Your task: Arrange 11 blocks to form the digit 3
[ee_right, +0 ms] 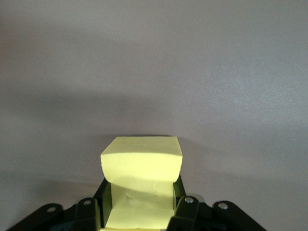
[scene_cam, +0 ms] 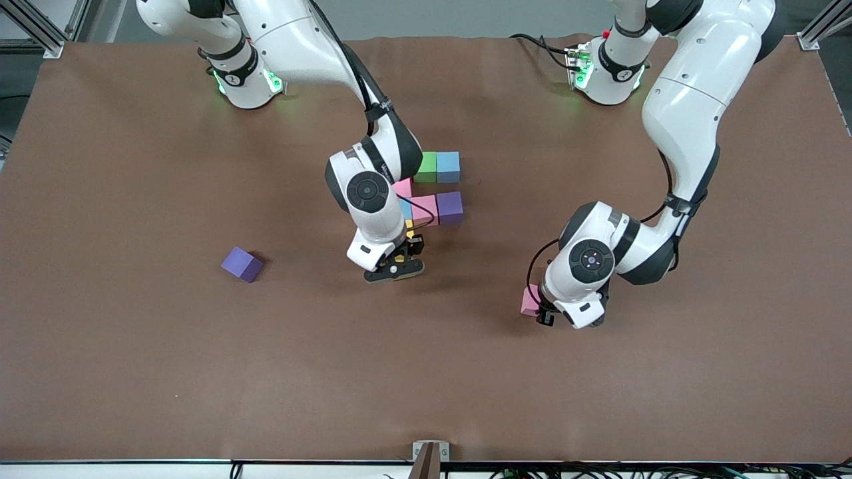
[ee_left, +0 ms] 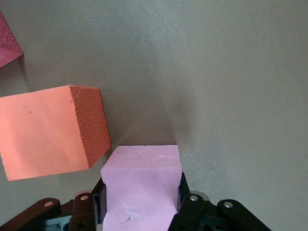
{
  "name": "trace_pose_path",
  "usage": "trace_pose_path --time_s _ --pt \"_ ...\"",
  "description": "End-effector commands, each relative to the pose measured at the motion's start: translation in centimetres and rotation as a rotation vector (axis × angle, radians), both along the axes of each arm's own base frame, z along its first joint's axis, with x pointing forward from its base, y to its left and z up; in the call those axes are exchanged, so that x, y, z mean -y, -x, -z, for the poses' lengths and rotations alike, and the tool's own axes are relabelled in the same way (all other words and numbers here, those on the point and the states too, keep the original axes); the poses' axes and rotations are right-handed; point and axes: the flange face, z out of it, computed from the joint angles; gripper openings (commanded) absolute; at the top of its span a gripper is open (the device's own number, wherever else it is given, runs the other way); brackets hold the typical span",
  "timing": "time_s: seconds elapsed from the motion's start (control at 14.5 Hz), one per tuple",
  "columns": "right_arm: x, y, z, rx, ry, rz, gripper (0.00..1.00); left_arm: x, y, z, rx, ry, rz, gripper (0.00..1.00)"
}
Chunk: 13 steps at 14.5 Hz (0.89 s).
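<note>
Grippers both grip: right gripper (scene_cam: 398, 261) pinches a yellow block (ee_right: 142, 166) beside the cluster, left gripper (scene_cam: 556, 318) a pink block (ee_left: 142, 180).

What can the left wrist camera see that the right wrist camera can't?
Only the left wrist view shows a pink block clamped in the left tool, an orange block beside it, and the corner of another pink block. Only the right wrist view shows a yellow block clamped in the right tool. Both show a squeezed block over the brown table.
</note>
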Motion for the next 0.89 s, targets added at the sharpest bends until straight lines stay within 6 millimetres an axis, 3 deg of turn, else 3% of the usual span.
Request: trace_pose_path --time_s 0.0,0.28,0.83 --pt "-0.1 1.1 -0.4 -0.006 -0.017 0.010 0.03 0.5 0.0 -1.3 0.008 0.014 -0.003 0.29" --pt "-0.5 1.4 -0.4 -0.015 -0.035 0.021 0.03 0.4 0.1 -2.4 -0.011 -0.003 -0.001 0.29" --pt "-0.7 1.6 -0.3 -0.012 -0.041 0.063 0.03 0.6 0.2 -2.3 -0.015 -0.005 0.001 0.29"
